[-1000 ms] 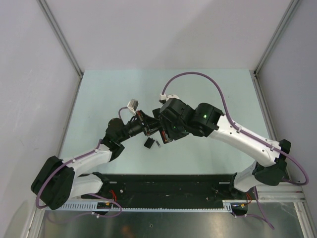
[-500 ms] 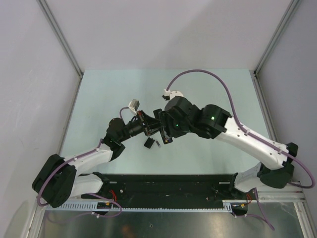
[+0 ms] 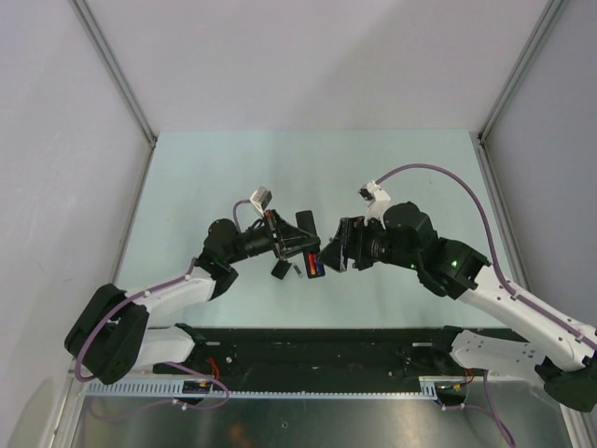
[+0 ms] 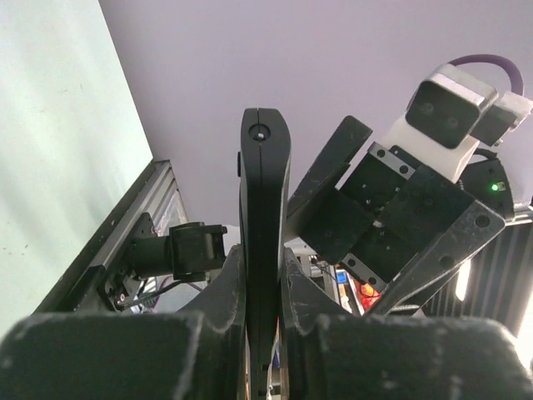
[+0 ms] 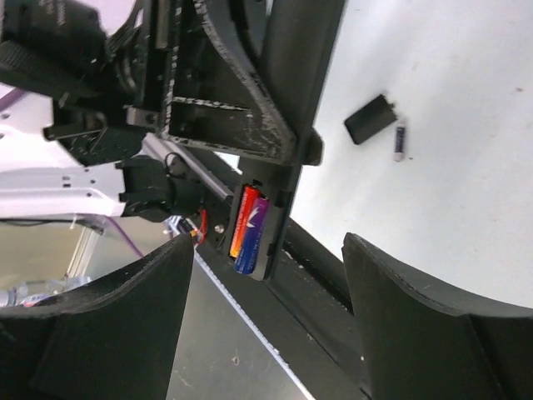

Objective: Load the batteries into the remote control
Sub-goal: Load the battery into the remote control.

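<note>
- Progress looks well advanced: the remote control has its back uncovered, and two batteries sit side by side inside it, a red-orange battery and a purple battery.
- Whether both cells are pushed fully home, the pictures do not show. From the right wrist view they seem to lie flat and parallel.
- The left claw is pressed together on the remote control, pinching it around its middle. It holds the remote edge-on and raised above the table, between the two arms.
- The right claw is spread wide and pinches nothing. It faces the uncovered side of the remote from close by, with a finger on either side of its own view and neither touching the remote.
- One loose battery, dark with a pale tip, lies on the table just beside the back panel. Both lie near the held remote and apart from either claw.
- What seems left is the closing. The back panel needs picking up and snapping over the cells, and the free right claw is the likely one to do it.
- I cannot tell whether the loose battery is a spare or has a slot waiting, as no empty slot is plainly visible beside the two cells.
</note>
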